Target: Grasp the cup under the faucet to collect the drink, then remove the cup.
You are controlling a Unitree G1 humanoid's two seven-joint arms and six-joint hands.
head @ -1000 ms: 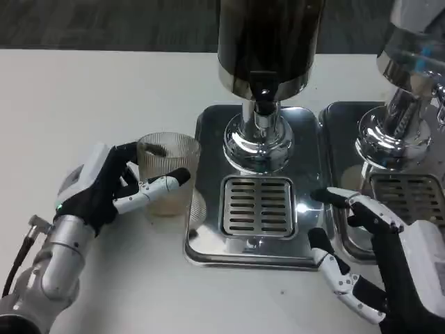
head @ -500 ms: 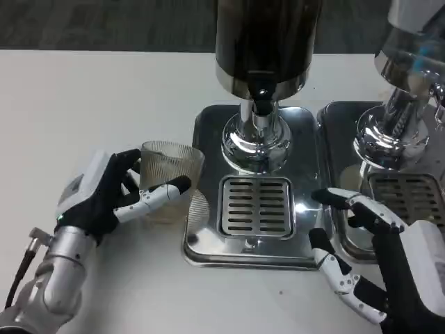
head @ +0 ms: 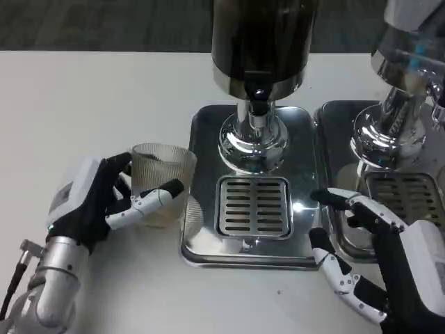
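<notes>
Drifting a little toward 8 o'clock, the left hand [head: 94,202] keeps its fingers [head: 149,202] grasping the ribbed clear glass cup [head: 162,182], which is beside the steel drip tray [head: 201,240], while the right hand [head: 379,264] waits released.

I can't read any text, labels, brand marks or numbers here. The dispenser [head: 259,52], drip tray [head: 254,205] and cup [head: 162,182] carry no lettering I can make out. The back of the left hand [head: 104,202] has a small pale patch, too blurred to tell whether it's print. The second dispenser [head: 407,76] on the right shows only blue glare on the chrome, not a sign.
</notes>
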